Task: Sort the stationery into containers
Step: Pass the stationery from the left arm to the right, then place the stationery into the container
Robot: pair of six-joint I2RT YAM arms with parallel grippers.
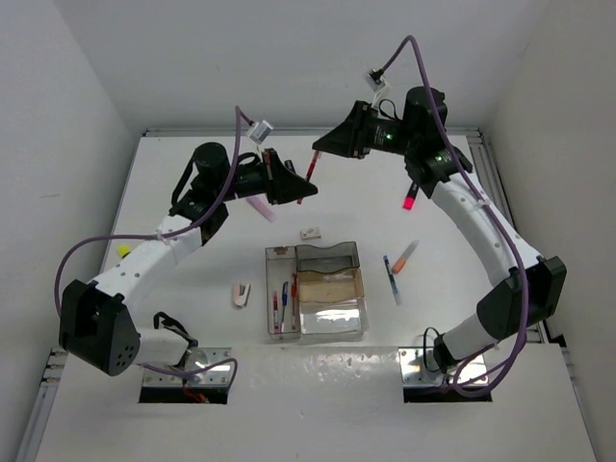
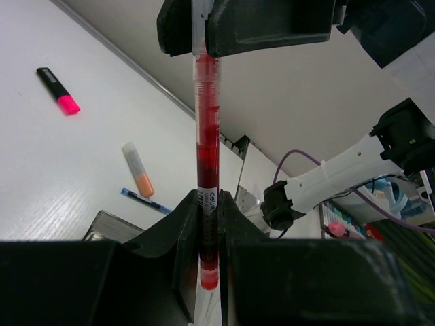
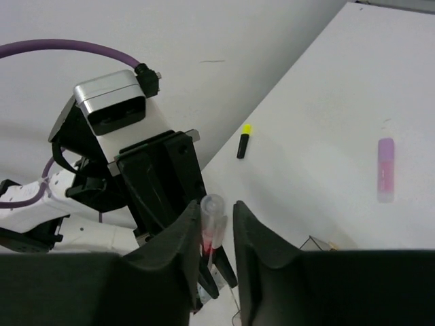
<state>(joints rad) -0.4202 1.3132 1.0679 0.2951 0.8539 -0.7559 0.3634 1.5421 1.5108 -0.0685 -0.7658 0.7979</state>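
Left tool is clamped on the lower end of the red pen, fingers pressed to both sides of the barrel. The pen's long axis runs straight up and away from it into the right tool, directly opposite, both well above the tabletop. Right tool is narrow round the capped end, but its own view shows a slit on one side, so I cannot tell whether it pinches. Judged a handover; the left tool is nearer the containers, which lie below it toward the bases. Beyond the tool, the left wrist view shows the pink highlighter and orange highlighter. The right wrist view shows the yellow highlighter and purple highlighter.
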